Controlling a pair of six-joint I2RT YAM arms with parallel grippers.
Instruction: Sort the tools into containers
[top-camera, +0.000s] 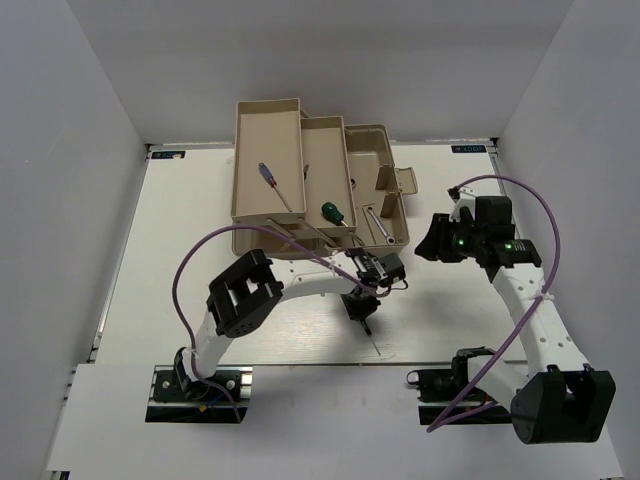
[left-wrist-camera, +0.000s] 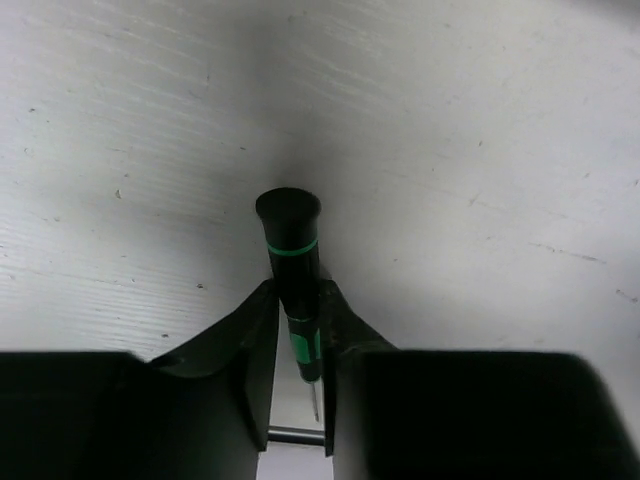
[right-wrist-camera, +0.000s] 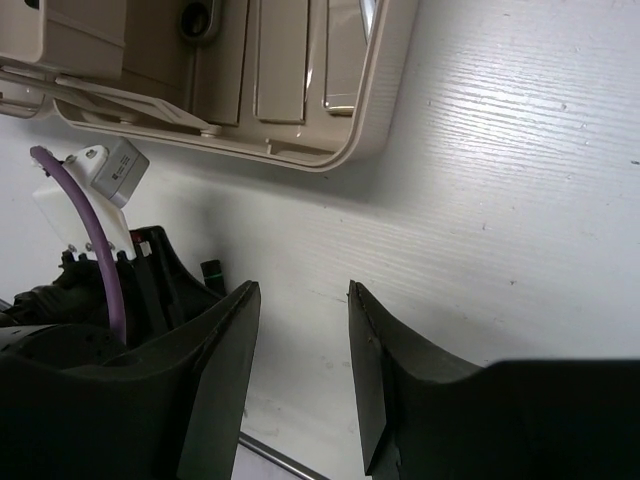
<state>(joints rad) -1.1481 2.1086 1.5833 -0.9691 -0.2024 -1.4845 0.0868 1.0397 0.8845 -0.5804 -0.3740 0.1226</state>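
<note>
Top view. One white worktop (top-camera: 180, 220), walled by white panels.
- One beige plastic cantilever toolbox (top-camera: 240, 160) at the far middle, opened into stepped trays.
- In the left tray: one purple-handled screwdriver (top-camera: 268, 178).
- Further right in the box: one green-handled screwdriver (top-camera: 333, 213) and one slim silver wrench (top-camera: 378, 222).
- A thin item in the middle tray is too small to name.
- Two arms. The left arm's purple cable (top-camera: 190, 270) loops across the toolbox's near edge.
- The left gripper (top-camera: 358, 305) points down at the worktop just in front of the box, over one thin dark screwdriver with green bands (top-camera: 370, 330).
- The right gripper (top-camera: 435, 240) stands to the right of the box, apart from it.

Left wrist view.
- The left gripper (left-wrist-camera: 297, 292) has its jaws drawn in against both sides of the thin dark screwdriver (left-wrist-camera: 293, 250).
- The handle end juts beyond the jaws over bare worktop (left-wrist-camera: 500, 150).

Right wrist view.
- The right gripper (right-wrist-camera: 300, 290) has its jaws moderately parted, with only worktop (right-wrist-camera: 520, 200) between them and nothing held.
- The toolbox rim (right-wrist-camera: 370, 120) crosses the top.
- The left arm's wrist and cable (right-wrist-camera: 95, 240) block the left side.
- The dark screwdriver's end (right-wrist-camera: 212, 272) shows beside them.
</note>
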